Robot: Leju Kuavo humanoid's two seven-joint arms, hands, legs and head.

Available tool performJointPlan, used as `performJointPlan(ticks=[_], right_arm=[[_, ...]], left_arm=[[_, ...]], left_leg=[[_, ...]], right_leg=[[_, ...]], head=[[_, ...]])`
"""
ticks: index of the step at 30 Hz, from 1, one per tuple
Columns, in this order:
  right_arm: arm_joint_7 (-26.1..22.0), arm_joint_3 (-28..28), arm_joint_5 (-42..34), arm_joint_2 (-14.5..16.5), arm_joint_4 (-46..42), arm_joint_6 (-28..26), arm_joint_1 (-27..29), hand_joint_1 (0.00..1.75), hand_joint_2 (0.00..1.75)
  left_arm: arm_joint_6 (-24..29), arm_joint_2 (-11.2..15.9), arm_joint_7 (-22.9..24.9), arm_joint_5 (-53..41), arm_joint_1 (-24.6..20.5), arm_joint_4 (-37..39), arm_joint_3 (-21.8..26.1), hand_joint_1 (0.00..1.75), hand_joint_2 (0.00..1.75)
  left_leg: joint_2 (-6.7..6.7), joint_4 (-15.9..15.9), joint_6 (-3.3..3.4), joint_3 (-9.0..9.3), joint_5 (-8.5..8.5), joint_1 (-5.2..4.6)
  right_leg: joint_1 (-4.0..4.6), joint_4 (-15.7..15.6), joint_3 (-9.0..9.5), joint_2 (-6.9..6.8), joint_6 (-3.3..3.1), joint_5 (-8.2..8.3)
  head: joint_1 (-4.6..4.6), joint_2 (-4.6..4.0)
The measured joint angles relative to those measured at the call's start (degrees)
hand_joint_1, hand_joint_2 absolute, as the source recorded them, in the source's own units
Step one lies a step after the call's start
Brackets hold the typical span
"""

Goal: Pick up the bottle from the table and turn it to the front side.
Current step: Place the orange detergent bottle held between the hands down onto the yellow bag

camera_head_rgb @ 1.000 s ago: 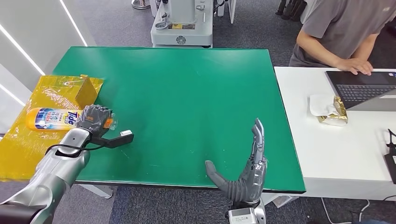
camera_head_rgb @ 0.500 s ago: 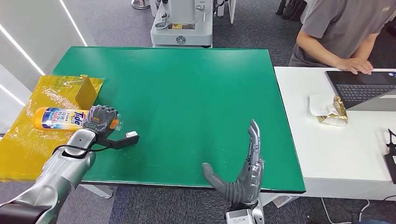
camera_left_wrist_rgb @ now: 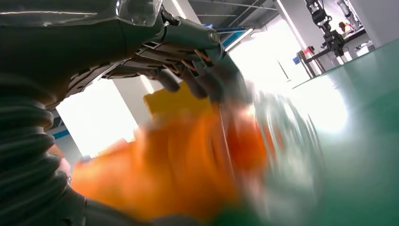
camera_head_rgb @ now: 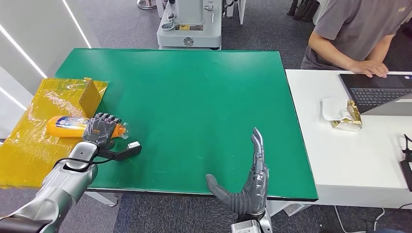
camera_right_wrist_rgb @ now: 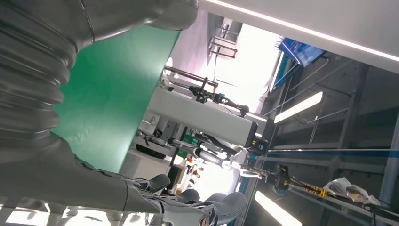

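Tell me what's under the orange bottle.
The bottle, gripped by the left hand, lies over yellow film at the green table's edge. Contact beneath is hidden.

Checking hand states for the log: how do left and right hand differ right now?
The left hand grips the orange bottle near its cap end, fingers curled over it; the right hand holds nothing, fingers straight and apart. The left hand is at the green table's left edge, by the yellow sheet; the right hand stands upright at the near edge, thumb out. Both are dark grey on silver arms.
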Motion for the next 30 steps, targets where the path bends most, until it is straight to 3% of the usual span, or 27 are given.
performJointPlan(ticks=[26,30], right_arm=[[0.0,0.3,-0.2,-0.1,0.5,0.0,-0.2,0.0,1.75],[0.0,0.4,-0.8,-0.1,0.8,0.0,-0.3,0.0,1.75]], left_arm=[[-0.1,0.1,-0.4,0.2,1.2,0.1,1.1,0.0,1.75],[4.2,0.2,-0.6,0.6,2.1,0.1,1.8,0.0,1.75]], left_leg=[[0.0,0.0,0.0,0.0,0.0,0.0],[0.0,0.0,0.0,0.0,0.0,0.0]], right_leg=[[0.0,0.0,0.01,-0.01,0.0,0.0],[0.0,0.0,0.01,-0.01,0.0,0.0]], head=[[-0.01,0.0],[-0.01,0.0]])
